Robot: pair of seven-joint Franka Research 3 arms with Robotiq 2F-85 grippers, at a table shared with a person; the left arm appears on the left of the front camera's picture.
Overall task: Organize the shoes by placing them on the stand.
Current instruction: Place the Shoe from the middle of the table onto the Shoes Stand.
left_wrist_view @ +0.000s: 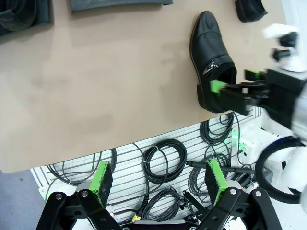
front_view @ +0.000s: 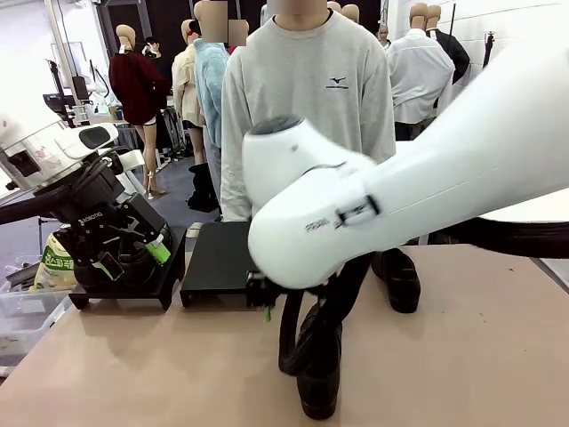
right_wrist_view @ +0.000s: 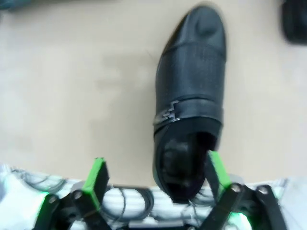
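One glossy black shoe (right_wrist_view: pixel 192 96) lies on the tan table near its front edge, toe pointing away. My right gripper (right_wrist_view: pixel 157 175) is open just above its heel end, and the heel sits close to one green pad (right_wrist_view: pixel 218 170). The same shoe (left_wrist_view: pixel 211 57) and right gripper (left_wrist_view: pixel 235 81) appear in the left wrist view. A second shoe (front_view: pixel 400 276) sits farther back on the right. The black stand (front_view: pixel 218 258) is at the back left; its left section (front_view: pixel 124 294) seems to carry a dark shoe (left_wrist_view: pixel 19 14). My left gripper (left_wrist_view: pixel 159 178) hangs open and empty above the table's front edge.
My right arm (front_view: pixel 418 187) crosses the middle of the front view, with black cables (front_view: pixel 307 338) hanging over the near shoe. A person in a grey sweatshirt (front_view: pixel 311 98) stands at the far side. Coiled cables (left_wrist_view: pixel 165 160) lie on a slatted panel below the table's front edge.
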